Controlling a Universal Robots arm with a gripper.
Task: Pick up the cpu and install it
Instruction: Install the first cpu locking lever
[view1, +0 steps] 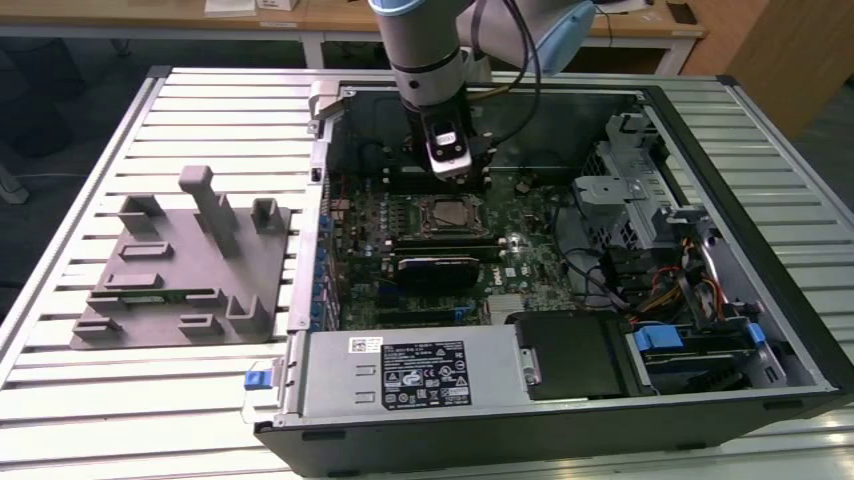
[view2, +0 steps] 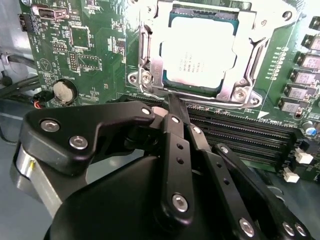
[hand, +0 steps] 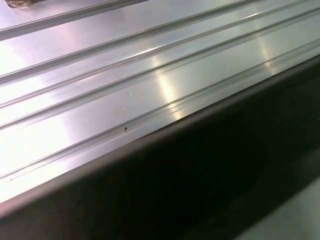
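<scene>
your cpu already sits flat inside the socket frame on the motherboard, silver top up, in the open computer case toward the far edge of the table. your claw hangs just beside the socket frame, fingers clenched together on nothing, not touching the cpu. in the exterior view the arm reaches down into the case from its far side.

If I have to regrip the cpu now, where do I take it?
The cpu lies flat in the socket frame, whose metal bracket covers its edges. Only the silver top is exposed, so come from straight above; an edge pinch looks blocked.
</scene>
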